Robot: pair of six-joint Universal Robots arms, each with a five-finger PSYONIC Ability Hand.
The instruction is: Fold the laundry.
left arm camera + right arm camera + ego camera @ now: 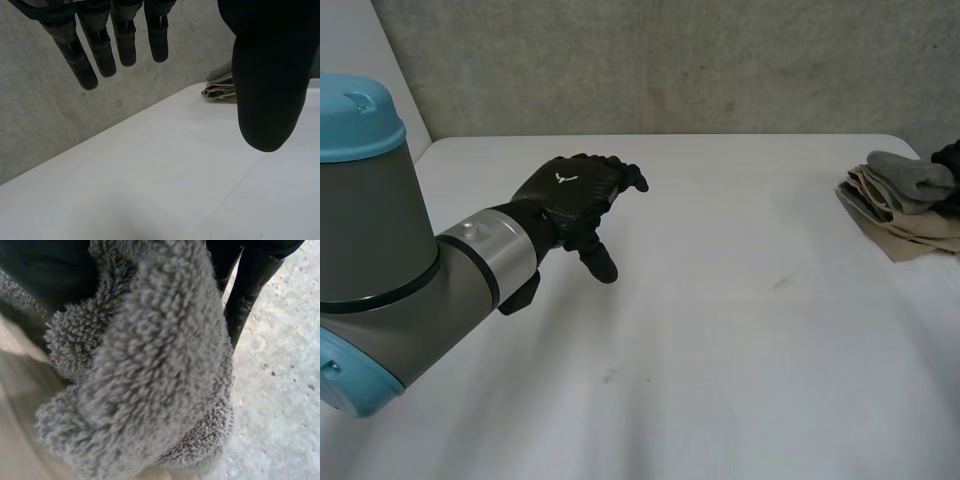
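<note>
A grey terry towel (910, 178) lies bunched on top of a folded beige cloth pile (905, 228) at the table's far right edge. My right hand (950, 155) is at that towel. In the right wrist view the grey towel (150, 365) is gathered into thick folds inside my right hand (45, 265), its fingers (245, 285) curled round the bunch, with beige cloth (20, 405) beside it. My left hand (575, 195) hovers over the bare table left of centre, open and holding nothing. Its straight fingers (100, 45) and thumb (270, 90) stand well apart.
The white table (720, 330) runs up to a grey concrete wall (670, 60) at the back. From the left wrist, the beige pile (220, 89) lies far off, beyond the left hand's thumb by the wall.
</note>
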